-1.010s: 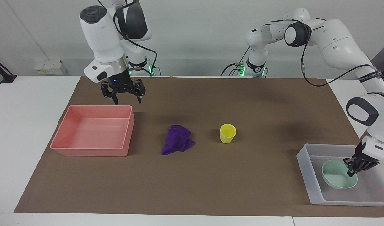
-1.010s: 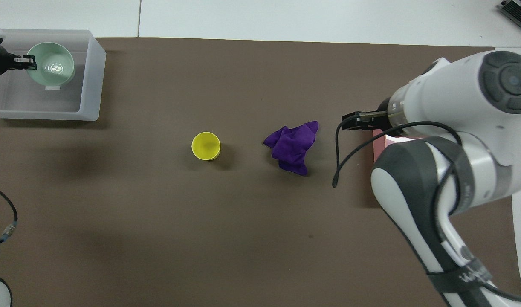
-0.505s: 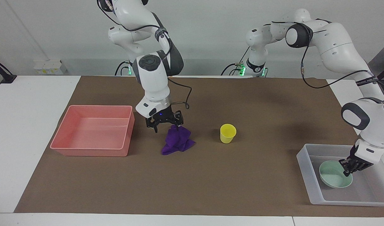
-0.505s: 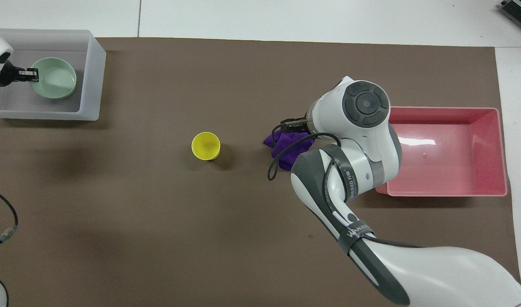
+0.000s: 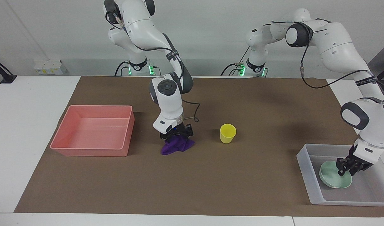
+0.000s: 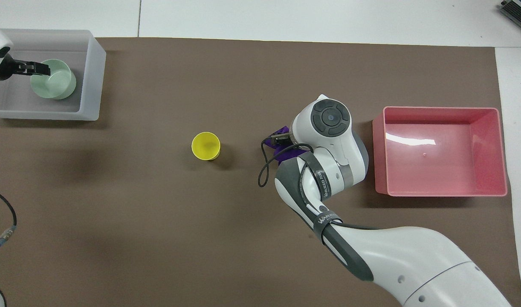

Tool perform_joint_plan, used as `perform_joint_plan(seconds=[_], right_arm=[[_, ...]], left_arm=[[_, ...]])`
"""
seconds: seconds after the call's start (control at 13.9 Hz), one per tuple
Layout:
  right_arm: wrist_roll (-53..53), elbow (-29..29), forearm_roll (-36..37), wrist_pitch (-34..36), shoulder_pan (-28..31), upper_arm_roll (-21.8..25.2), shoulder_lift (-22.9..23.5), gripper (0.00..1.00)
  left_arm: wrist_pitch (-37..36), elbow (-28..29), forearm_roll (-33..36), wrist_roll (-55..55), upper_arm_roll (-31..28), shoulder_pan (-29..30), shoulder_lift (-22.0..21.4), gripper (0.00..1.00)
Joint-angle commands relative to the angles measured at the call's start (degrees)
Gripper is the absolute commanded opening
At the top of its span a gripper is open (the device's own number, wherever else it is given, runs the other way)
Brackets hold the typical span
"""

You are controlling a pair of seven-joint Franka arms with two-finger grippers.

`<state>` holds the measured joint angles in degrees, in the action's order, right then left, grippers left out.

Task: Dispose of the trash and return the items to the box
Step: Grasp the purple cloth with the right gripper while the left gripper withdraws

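Note:
The purple rag (image 5: 176,147) lies on the brown mat between the pink tray and the yellow cup (image 5: 227,133). My right gripper (image 5: 177,138) is down on the rag, fingers open and pressed into its folds. In the overhead view the right arm covers most of the rag (image 6: 282,129). The cup (image 6: 206,146) stands upright and alone. The mint-green bowl (image 5: 331,179) lies in the translucent box (image 5: 305,171) at the left arm's end. My left gripper (image 5: 346,171) is open just over the bowl's rim. The bowl (image 6: 58,81) and the box (image 6: 92,76) also show from overhead.
The pink tray (image 5: 88,153) sits empty at the right arm's end of the mat, beside the rag; it also shows from overhead (image 6: 377,157). White table borders the mat at both ends. A black cable (image 6: 4,226) hangs in a loop from the left arm.
My right gripper swung from over the pink tray's edge to the rag and came down onto it. My left gripper let go of the bowl in the box and opened.

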<state>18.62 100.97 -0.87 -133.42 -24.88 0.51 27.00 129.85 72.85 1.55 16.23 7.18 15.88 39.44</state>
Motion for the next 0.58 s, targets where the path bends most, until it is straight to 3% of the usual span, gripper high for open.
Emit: perform_joint_plan(seconds=[0.0,0.36,0.51], right_arm=[[1.51,1.07,0.52,3.85,0.00,0.02,-1.68,0.00],[4.67,-0.07,0.43,5.79,-0.08,0.02,-2.56,0.00],[4.68,-1.65,-0.36,9.03,0.70,0.02,-4.40,0.00]], left_arm=[[-5.29,2.63,1.00,0.12,-0.41,-2.77,-6.37,1.00],[-6.97,17.74,0.91,-3.63,-0.50,-10.33,-21.84,1.00],[-8.64,21.44,0.91,-8.82,-0.50,-14.28,-24.75,1.00]])
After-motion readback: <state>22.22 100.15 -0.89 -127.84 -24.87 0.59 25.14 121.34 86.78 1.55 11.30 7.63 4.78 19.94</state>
